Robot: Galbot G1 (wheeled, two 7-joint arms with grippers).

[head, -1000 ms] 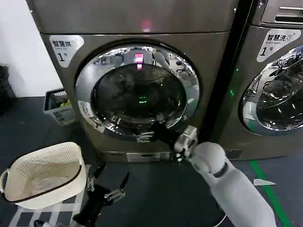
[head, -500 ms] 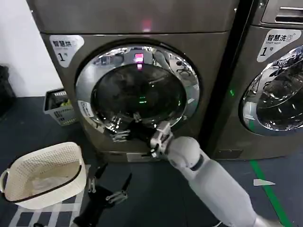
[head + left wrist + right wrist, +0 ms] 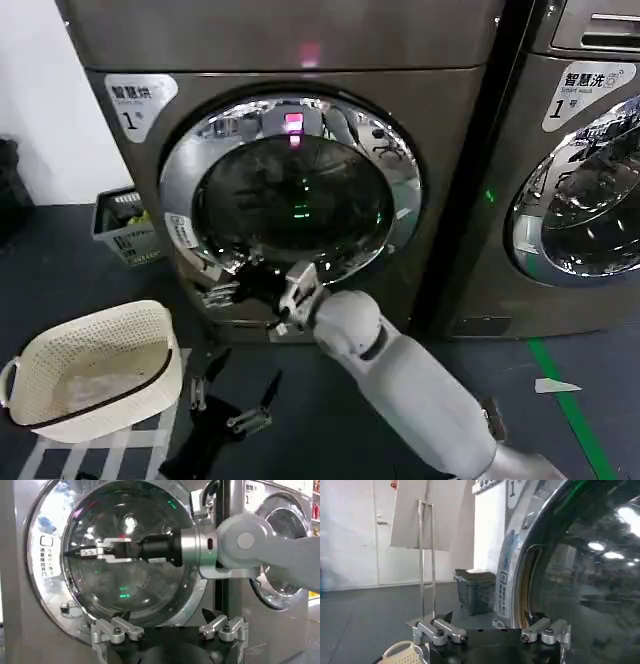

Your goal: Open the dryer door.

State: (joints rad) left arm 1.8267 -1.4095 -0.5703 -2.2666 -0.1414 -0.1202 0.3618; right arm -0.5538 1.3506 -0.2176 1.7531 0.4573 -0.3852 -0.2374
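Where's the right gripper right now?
In the head view the right gripper is at the lower left of the dryer door, by its chrome ring, above the white basket.

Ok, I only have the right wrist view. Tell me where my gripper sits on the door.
Observer: In the head view, the right gripper is at the lower left of the dryer door, over its chrome ring.
Operator: Say whether the door is open.
Observer: In the head view, the ring lies flush in the front of the dryer. It looks shut.
Operator: Give me the left arm.
Observer: The left gripper is held up in front of the dryer, open. It is short of the door and beside the white basket.
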